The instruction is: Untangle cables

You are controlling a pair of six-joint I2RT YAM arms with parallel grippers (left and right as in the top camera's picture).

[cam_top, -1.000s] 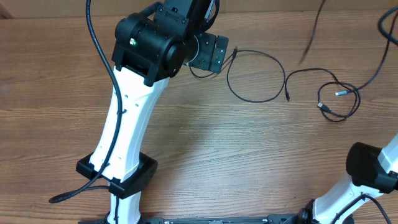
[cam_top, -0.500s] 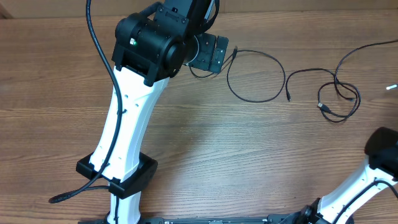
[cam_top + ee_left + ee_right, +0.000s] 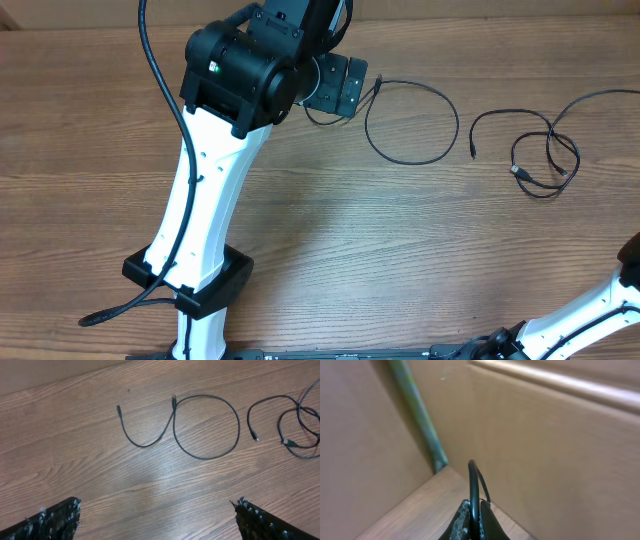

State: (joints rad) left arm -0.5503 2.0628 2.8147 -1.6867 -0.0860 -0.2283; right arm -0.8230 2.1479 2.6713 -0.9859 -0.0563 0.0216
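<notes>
Overhead: is looking straight down from high above the table (image 3: 400, 250), with the left arm (image 3: 210, 200) filling the frame's left half.
Left wrist: is looking down and forward from mid height, its own fingers (image 3: 55, 520) sitting in the lower corners.
Right wrist: is facing brown panels (image 3: 560, 460) up close, a cable (image 3: 473, 485) rising at bottom centre.
Shared: overhead and left wrist are both showing the looped cable (image 3: 458, 120) and the tangled cables (image 3: 549, 140) toward the right edge.

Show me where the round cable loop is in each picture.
Overhead: loop, upper middle, a bit right of centre.
Left wrist: loop, upper middle, a bit right of centre.
Right wrist: not in it; only another cable in the right pincer.
Shared landmark: the hooked cable just right of the loop, in overhead and left wrist.
</notes>
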